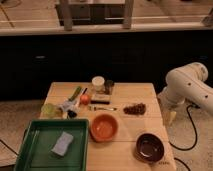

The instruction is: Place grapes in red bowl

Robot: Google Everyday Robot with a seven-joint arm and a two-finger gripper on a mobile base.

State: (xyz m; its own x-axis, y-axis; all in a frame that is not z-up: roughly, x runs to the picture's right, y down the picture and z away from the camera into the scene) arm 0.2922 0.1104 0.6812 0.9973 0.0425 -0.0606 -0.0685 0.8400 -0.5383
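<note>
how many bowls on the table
2: the red bowl centre front, a maroon bowl front right. The gripper hangs beside the table's right edge.

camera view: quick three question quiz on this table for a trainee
1. True or false: the grapes already lie in the red bowl.
2. Fill in: the empty, open pincer hangs beyond the table's ____ edge as the camera sees it.
3. Where does the sponge lie? A) green tray B) red bowl C) bare table

Key: 1 false, they lie on the table; 2 right; 3 A.
</note>
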